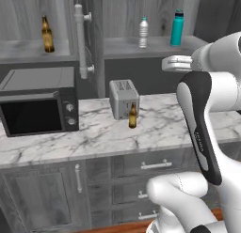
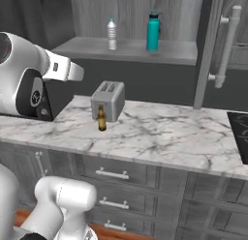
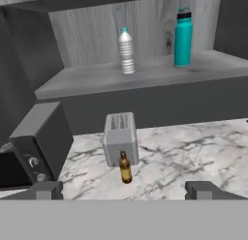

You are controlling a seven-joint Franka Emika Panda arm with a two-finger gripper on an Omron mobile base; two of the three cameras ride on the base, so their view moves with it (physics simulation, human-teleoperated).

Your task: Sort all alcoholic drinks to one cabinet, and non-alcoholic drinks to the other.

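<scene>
Here, end effector (image 3: 124, 189) spread apart, a slim amber beer bottle (image 3: 125, 168) stands upright before the toaster (image 3: 120, 137).

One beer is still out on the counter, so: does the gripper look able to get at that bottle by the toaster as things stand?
Probably yes. The beer bottle stands upright on the counter just in front of the toaster, its near side bare. The open gripper faces it with nothing between; only the toaster close behind limits approach.
</scene>
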